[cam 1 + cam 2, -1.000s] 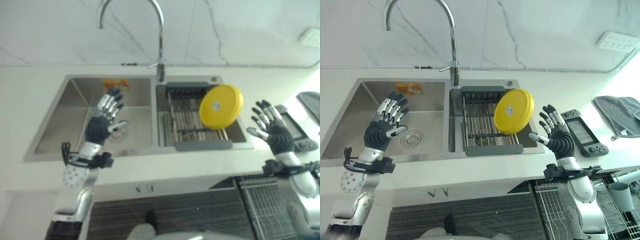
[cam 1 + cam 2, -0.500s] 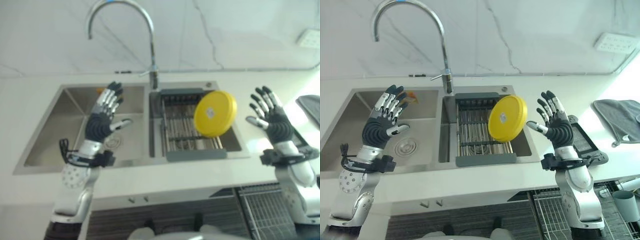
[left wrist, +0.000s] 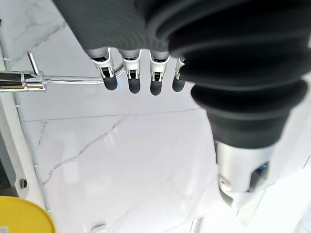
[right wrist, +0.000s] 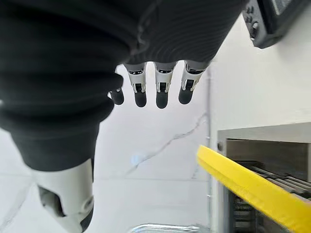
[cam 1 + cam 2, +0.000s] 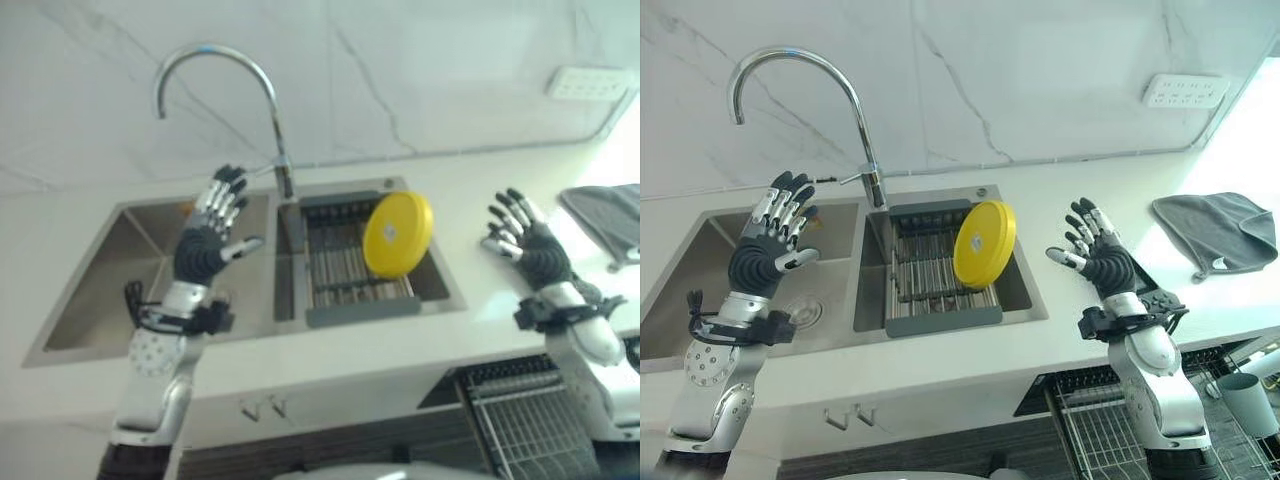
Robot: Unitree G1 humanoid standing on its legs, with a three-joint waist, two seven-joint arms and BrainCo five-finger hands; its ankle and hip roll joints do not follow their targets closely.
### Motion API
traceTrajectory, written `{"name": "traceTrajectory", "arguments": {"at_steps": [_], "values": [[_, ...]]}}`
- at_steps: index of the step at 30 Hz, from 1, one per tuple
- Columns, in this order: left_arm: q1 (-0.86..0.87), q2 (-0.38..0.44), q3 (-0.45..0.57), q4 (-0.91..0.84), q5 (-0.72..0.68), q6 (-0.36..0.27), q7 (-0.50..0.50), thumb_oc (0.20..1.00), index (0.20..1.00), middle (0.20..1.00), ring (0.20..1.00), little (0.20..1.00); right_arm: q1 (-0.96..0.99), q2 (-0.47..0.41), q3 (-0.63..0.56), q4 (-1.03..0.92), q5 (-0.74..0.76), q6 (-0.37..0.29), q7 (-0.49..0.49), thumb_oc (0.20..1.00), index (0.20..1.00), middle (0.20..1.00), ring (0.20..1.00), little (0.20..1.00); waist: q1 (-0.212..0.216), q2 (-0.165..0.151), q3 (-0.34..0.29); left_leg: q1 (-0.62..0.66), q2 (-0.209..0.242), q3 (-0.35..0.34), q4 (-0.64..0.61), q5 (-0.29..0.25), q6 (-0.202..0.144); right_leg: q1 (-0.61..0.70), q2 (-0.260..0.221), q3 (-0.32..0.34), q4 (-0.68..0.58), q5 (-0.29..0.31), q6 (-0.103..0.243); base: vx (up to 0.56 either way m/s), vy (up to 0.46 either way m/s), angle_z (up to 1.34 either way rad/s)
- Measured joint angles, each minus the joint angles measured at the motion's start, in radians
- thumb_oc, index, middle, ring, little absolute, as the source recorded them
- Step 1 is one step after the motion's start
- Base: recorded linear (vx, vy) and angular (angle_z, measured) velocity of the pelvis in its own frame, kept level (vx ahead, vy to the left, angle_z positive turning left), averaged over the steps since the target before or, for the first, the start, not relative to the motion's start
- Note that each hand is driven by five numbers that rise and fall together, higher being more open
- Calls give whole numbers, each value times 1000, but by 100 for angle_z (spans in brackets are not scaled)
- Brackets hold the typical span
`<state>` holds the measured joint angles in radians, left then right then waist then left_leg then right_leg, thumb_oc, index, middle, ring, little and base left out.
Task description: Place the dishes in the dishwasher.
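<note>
A round yellow plate (image 5: 984, 244) stands on edge in the grey drying rack (image 5: 938, 280) set in the right basin of the steel sink (image 5: 710, 285). Its rim also shows in the right wrist view as a yellow plate (image 4: 252, 188). My left hand (image 5: 768, 245) is raised above the left basin, fingers spread and straight, holding nothing. To the right of the plate, over the counter, my right hand (image 5: 1096, 256) is held up open and a short gap apart from it. The dishwasher rack (image 5: 1095, 435) sits pulled out below the counter at the lower right.
A tall curved faucet (image 5: 800, 75) rises behind the sink. A dark handheld device (image 5: 1152, 296) lies on the white counter just behind my right hand, and a grey cloth (image 5: 1220, 222) lies at the far right. A grey cup (image 5: 1247, 398) stands by the dishwasher rack.
The whole picture has shifted down and left as the camera moved. Both hands stay raised and open; the plate has not left the rack.
</note>
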<state>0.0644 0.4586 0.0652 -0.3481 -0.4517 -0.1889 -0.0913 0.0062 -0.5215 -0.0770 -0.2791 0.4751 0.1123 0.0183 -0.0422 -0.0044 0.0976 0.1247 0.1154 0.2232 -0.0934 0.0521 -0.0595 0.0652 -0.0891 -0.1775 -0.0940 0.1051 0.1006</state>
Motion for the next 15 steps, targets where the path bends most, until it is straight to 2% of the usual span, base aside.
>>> {"name": "traceTrajectory", "arguments": {"at_steps": [9, 15], "values": [[-44, 1, -68, 53, 1, 5, 2, 1000, 1000, 1000, 1000, 1000, -122, 5, 36, 206, 98, 32, -64, 1000, 1000, 1000, 1000, 1000, 24, 0, -3, 2, -1, -5, 5, 5, -4, 4, -1, -4, 0, 7, -8, -10, -3, 1], [-44, 1, -65, 54, 1, 13, 6, 1000, 1000, 1000, 1000, 1000, -124, 29, 39, 217, 137, 40, -97, 1000, 1000, 1000, 1000, 1000, 31, 1, -4, 10, -2, -16, 5, 4, -4, 18, -2, -18, 0, 5, -6, -7, 3, 5]]}}
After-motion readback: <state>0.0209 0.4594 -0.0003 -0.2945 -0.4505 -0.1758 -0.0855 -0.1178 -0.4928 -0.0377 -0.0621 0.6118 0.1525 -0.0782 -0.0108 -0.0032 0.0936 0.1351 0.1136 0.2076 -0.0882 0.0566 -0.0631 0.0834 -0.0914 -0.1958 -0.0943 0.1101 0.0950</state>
